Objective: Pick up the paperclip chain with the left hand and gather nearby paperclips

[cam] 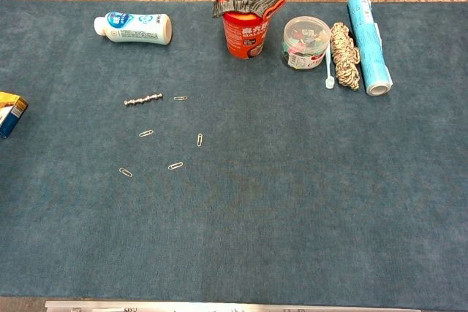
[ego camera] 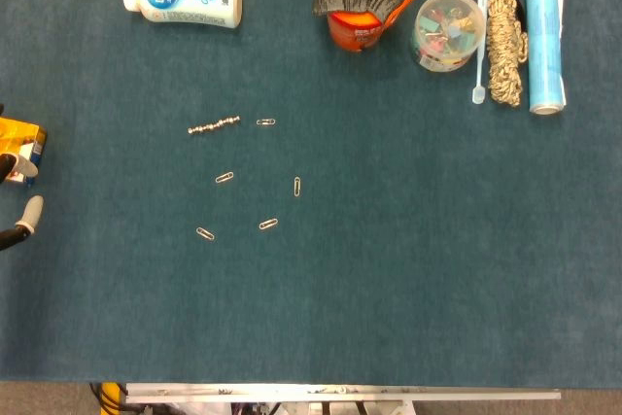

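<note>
Paperclip chain (ego camera: 214,126) flat on blue desk (ego camera: 408,269), loose paperclips (ego camera: 224,178) scattered from 3 to 6 o'clock of it. Left robot hand (ego camera: 21,216) barely at head view's left edge, well apart; grasp impossible to tell. Right robot hand unseen.
</note>
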You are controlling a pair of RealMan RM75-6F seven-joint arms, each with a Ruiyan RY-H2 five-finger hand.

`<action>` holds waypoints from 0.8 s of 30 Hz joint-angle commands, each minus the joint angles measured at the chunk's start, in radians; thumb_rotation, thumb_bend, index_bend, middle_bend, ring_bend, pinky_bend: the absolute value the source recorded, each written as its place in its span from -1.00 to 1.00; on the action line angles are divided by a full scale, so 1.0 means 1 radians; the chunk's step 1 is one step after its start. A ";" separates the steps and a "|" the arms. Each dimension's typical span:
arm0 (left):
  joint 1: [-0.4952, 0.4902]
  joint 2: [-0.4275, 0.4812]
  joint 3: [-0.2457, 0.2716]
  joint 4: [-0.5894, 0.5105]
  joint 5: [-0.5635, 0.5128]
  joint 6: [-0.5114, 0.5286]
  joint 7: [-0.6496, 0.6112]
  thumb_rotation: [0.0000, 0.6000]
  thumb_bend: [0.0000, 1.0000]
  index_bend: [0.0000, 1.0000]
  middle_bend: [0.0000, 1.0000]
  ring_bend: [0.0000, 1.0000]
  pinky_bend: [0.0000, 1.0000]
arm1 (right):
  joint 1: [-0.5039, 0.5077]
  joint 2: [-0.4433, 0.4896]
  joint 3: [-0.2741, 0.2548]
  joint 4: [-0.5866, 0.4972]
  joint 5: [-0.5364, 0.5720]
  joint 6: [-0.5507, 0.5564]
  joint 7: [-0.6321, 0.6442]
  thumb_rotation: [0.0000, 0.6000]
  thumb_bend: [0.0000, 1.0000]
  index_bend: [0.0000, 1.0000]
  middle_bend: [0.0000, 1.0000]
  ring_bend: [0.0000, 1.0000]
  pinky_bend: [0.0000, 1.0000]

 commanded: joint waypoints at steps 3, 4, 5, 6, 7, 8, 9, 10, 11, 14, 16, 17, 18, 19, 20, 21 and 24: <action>0.005 0.001 -0.007 0.009 -0.001 -0.005 -0.010 1.00 -0.35 -0.13 -0.86 -0.85 -0.80 | 0.002 -0.002 0.001 -0.001 0.000 0.000 -0.002 1.00 -1.00 -0.52 -0.55 -0.52 0.10; 0.006 0.003 -0.010 0.007 -0.006 -0.008 -0.012 1.00 -0.35 -0.13 -0.86 -0.85 -0.80 | 0.003 -0.003 0.001 0.000 0.001 -0.001 -0.003 1.00 -1.00 -0.52 -0.55 -0.52 0.10; 0.007 0.003 -0.012 0.006 -0.007 -0.009 -0.013 1.00 -0.35 -0.13 -0.86 -0.85 -0.80 | 0.004 -0.004 0.002 0.000 0.002 -0.002 -0.004 1.00 -1.00 -0.52 -0.55 -0.52 0.10; 0.006 0.005 -0.014 0.004 -0.007 -0.011 -0.015 1.00 -0.35 -0.13 -0.86 -0.85 -0.80 | 0.004 -0.004 0.002 0.000 0.003 -0.002 -0.006 1.00 -1.00 -0.52 -0.55 -0.52 0.10; 0.006 0.007 -0.017 0.001 -0.010 -0.012 -0.019 1.00 -0.35 -0.13 -0.86 -0.84 -0.80 | 0.004 -0.005 0.002 0.001 0.005 -0.003 -0.008 1.00 -1.00 -0.52 -0.55 -0.52 0.10; 0.007 0.007 -0.025 -0.005 -0.015 -0.011 -0.029 1.00 -0.35 -0.13 -0.85 -0.84 -0.80 | 0.004 -0.006 0.003 0.001 0.008 -0.002 -0.010 1.00 -1.00 -0.52 -0.55 -0.52 0.10; 0.007 0.006 -0.031 -0.009 -0.021 -0.011 -0.037 1.00 -0.35 -0.13 -0.85 -0.84 -0.80 | 0.004 -0.007 0.004 0.001 0.010 0.000 -0.011 1.00 -1.00 -0.52 -0.55 -0.52 0.10; 0.005 0.005 -0.037 -0.016 -0.031 -0.017 -0.043 1.00 -0.35 -0.13 -0.85 -0.84 -0.80 | 0.004 -0.008 0.004 0.001 0.012 0.000 -0.013 1.00 -1.00 -0.52 -0.55 -0.52 0.10; 0.002 0.005 -0.041 -0.022 -0.037 -0.025 -0.043 1.00 -0.35 -0.13 -0.84 -0.84 -0.80 | 0.004 -0.007 0.005 0.001 0.013 0.000 -0.013 1.00 -1.00 -0.52 -0.55 -0.52 0.10; -0.022 0.001 -0.051 -0.040 -0.036 -0.060 -0.023 1.00 -0.35 -0.13 -0.83 -0.84 -0.80 | 0.000 -0.002 0.004 -0.002 0.014 0.005 -0.010 1.00 -1.00 -0.52 -0.55 -0.52 0.10; -0.043 -0.003 -0.055 -0.053 -0.033 -0.093 -0.004 1.00 -0.35 -0.13 -0.83 -0.84 -0.80 | -0.005 0.002 0.006 -0.006 0.013 0.016 -0.008 1.00 -1.00 -0.52 -0.55 -0.52 0.10; -0.060 -0.006 -0.058 -0.061 -0.036 -0.121 0.010 1.00 -0.36 -0.13 -0.83 -0.84 -0.80 | -0.009 0.006 0.007 -0.010 0.012 0.024 -0.005 1.00 -1.00 -0.52 -0.55 -0.52 0.10; -0.075 -0.011 -0.063 -0.067 -0.039 -0.142 0.022 1.00 -0.38 -0.14 -0.83 -0.84 -0.80 | -0.012 0.010 0.008 -0.012 0.011 0.030 -0.004 1.00 -1.00 -0.52 -0.55 -0.52 0.10; -0.089 -0.019 -0.069 -0.070 -0.042 -0.161 0.034 1.00 -0.43 -0.14 -0.83 -0.84 -0.80 | -0.015 0.013 0.010 -0.013 0.011 0.037 -0.003 1.00 -1.00 -0.52 -0.55 -0.52 0.10; -0.110 -0.034 -0.078 -0.069 -0.047 -0.186 0.046 1.00 -0.48 -0.15 -0.83 -0.84 -0.80 | -0.019 0.016 0.012 -0.016 0.009 0.048 -0.001 1.00 -1.00 -0.52 -0.55 -0.52 0.10; -0.126 -0.046 -0.084 -0.069 -0.052 -0.207 0.055 1.00 -0.51 -0.15 -0.83 -0.84 -0.80 | -0.023 0.020 0.013 -0.020 0.007 0.056 0.002 1.00 -1.00 -0.52 -0.55 -0.52 0.10; -0.181 -0.083 -0.104 -0.066 -0.079 -0.286 0.081 1.00 -0.61 -0.15 -0.82 -0.84 -0.80 | -0.034 0.030 0.015 -0.028 0.004 0.077 0.009 1.00 -1.00 -0.52 -0.55 -0.52 0.10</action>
